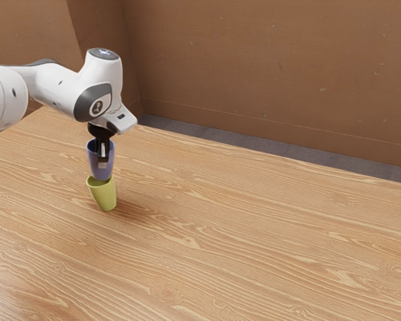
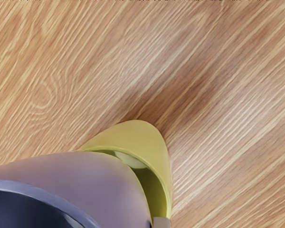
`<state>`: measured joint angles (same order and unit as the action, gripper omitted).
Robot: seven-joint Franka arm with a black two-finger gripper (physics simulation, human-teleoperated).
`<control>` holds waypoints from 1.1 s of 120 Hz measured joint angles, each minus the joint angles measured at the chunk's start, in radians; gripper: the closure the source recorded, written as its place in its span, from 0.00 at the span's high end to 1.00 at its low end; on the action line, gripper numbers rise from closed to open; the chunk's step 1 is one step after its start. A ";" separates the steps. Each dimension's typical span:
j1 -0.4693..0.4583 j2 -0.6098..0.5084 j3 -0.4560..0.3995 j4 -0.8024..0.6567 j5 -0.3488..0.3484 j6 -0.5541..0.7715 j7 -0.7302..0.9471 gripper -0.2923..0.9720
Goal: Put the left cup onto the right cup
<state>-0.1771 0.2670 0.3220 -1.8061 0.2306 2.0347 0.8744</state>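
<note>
Your gripper (image 1: 102,155) pinches the wall of the purple cup (image 1: 95,164), which stands mouth up, axis near vertical, base sunk in the yellow-green cup (image 1: 104,195), whose mouth leans toward the exterior view's left. Open table (image 1: 254,221) stretches toward that view's right.

Counter (image 1: 254,227): runs from the near edge to just short of the far wall (image 1: 287,67) and carries both cups at the exterior view's left.
Lower cup (image 1: 105,196): rests on the counter, tilted (mouth leaning toward the exterior view's left).
Upper cup (image 1: 93,164): directly above the lower cup, with its base set in that cup's mouth.
End effector (image 1: 103,158): above both cups, at the upper cup's rim, clamped on its wall.
</note>
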 joint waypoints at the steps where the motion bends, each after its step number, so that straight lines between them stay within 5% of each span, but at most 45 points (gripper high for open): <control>1: 0.000 0.001 0.000 0.000 0.000 0.000 0.000 0.15; 119: 0.020 0.034 0.001 -0.035 -0.048 0.015 0.008 0.15; 132: 0.020 0.033 0.001 -0.034 -0.055 0.013 0.012 0.32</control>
<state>-0.1568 0.3003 0.3232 -1.8399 0.1761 2.0476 0.8864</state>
